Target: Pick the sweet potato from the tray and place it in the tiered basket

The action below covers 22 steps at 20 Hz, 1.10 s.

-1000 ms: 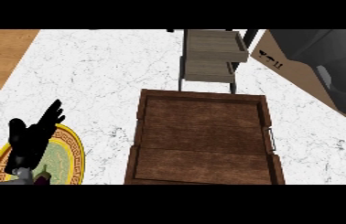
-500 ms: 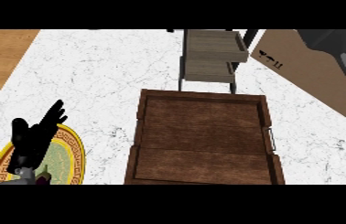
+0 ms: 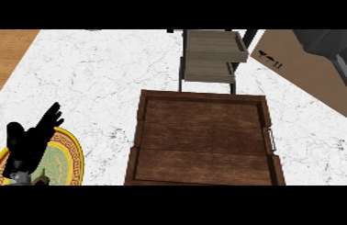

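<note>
Dark wood tray [image 3: 203, 141] fills the middle of my view on the white marbled tabletop [image 3: 108, 77], and its floor shows bare boards, no sweet potato on it that I can see. The tiered basket [image 3: 211, 54] stands just beyond the tray's far edge, two grey shelves visible, both without anything on them. So I can't locate the sweet potato anywhere; either it's hidden or outside the view, and I judge the task not visibly done, since the basket holds nothing. My left robot hand [image 3: 27, 143] is at the lower left edge, fingers straight and spread apart, holding nothing, over a round plate [image 3: 68, 160] with a yellow patterned rim; a small dark thing sits at the plate's near edge, too small to identify. My right robot hand doesn't show at all. A cardboard box [image 3: 298, 68] lies at the upper right. Counts: one tray, one tiered basket, one plate, one box, one robot hand visible, zero sweet potatoes seen. Left to do, by my reading: find it, grasp it, carry it to the basket.
</note>
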Available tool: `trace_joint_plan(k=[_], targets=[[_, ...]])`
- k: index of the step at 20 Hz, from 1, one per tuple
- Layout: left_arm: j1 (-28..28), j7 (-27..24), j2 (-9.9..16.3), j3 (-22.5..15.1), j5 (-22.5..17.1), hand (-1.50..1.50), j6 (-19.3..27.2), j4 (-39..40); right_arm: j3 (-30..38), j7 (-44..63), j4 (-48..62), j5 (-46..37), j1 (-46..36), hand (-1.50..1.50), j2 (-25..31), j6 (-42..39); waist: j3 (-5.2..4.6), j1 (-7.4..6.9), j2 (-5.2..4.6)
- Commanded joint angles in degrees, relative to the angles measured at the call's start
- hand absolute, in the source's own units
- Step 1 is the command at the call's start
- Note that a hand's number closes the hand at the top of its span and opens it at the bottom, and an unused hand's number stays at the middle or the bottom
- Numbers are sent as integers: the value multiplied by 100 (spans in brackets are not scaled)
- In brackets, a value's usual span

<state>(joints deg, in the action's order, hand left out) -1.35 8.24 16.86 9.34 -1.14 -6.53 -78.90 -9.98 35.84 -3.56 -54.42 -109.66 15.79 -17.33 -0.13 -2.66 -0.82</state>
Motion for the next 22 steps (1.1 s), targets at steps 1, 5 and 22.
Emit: trace_joint_plan(k=[1,5,22], targets=[[260,314,-29,-15,-4,0,83,-91,234,395,-29,199,10,-150,82,47,2,-26,-28],[-105,112,-20,35,-87,0,-58,-205,394,273,-413,321,29,-150,245,567,5,-27,6],[-94,115,-143,125,45,0,211,6,2140,1389,-1577,1764,-178,-150,1587,2193,30,421,180]])
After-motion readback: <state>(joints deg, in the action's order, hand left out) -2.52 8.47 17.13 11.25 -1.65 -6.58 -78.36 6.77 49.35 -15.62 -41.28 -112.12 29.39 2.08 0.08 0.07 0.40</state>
